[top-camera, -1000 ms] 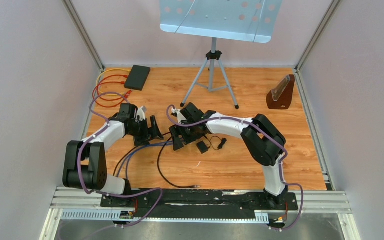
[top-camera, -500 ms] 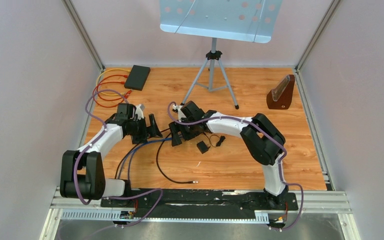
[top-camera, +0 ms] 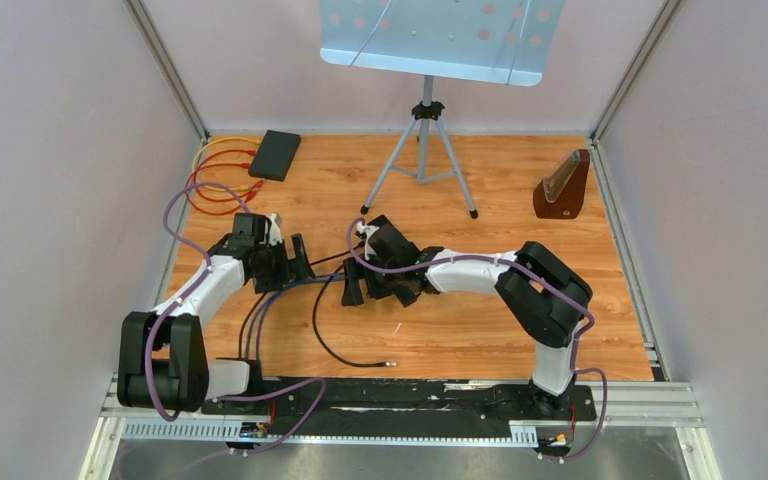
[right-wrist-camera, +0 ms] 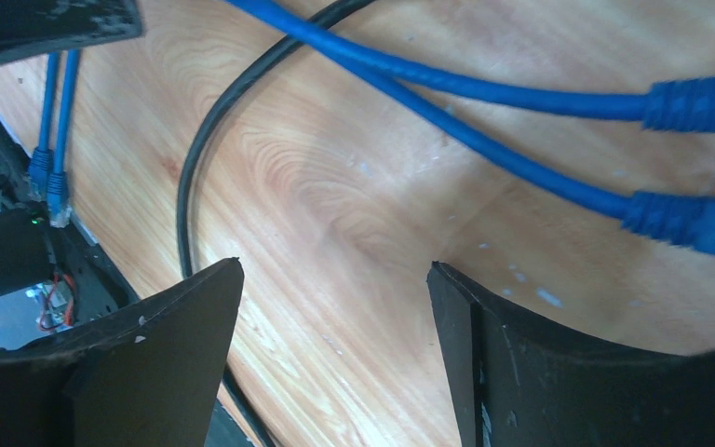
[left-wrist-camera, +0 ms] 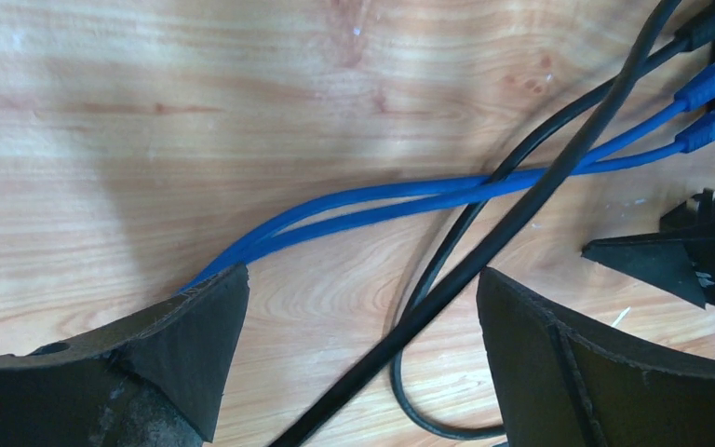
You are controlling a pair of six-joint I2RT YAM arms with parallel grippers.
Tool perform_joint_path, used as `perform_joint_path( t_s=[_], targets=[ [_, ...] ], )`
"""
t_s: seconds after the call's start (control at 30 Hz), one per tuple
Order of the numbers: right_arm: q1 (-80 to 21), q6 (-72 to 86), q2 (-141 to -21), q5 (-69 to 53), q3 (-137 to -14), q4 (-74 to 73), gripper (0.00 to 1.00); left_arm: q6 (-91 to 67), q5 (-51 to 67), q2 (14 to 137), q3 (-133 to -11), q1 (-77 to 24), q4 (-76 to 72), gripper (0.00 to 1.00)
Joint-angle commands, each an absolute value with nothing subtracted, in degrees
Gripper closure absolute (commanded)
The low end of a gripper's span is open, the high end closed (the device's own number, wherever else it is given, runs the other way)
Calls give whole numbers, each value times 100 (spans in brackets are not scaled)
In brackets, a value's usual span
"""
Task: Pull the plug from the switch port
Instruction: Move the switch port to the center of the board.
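Lying beside right gripper [right-wrist-camera: 335, 303], plug [right-wrist-camera: 694, 223] seems still in switch port.

The top external camera looked steeply down from above and behind the left arm [top-camera: 200, 290] and right arm [top-camera: 475, 268], far enough back to take in the whole wooden table [top-camera: 520, 170]. Each wrist camera sat very near the tabletop, facing down along its own fingers. The left gripper [left-wrist-camera: 363, 273] and right gripper [right-wrist-camera: 335, 270] framed each view's lower edge. All three views shared the blue cables [top-camera: 295, 289] and black cable [top-camera: 322, 335] between the arms.
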State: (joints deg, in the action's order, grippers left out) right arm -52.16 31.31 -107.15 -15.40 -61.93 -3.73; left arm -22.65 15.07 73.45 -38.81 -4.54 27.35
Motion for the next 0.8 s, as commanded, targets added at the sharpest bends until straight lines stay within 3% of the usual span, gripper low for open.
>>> perform_joint_path(
  t_s=[0.0,0.2,0.53,0.77],
  targets=[
    [-5276,3967,-10531,-864,-5652,-130,21,-2392,1818,7353,-3754,-606,2479,3],
    [-5265,4043,-10065,-567,-4956,355,20,-2379,2476,7911,-3901,-1560,2302,8],
    [-5164,4025,-9003,-221,-3986,114,17,-3549,2338,7758,-3401,-3127,1317,8],
    [-4966,3765,-8481,-435,-4030,-298,16,-3281,697,7458,-4169,-3586,2835,3]
  ],
)
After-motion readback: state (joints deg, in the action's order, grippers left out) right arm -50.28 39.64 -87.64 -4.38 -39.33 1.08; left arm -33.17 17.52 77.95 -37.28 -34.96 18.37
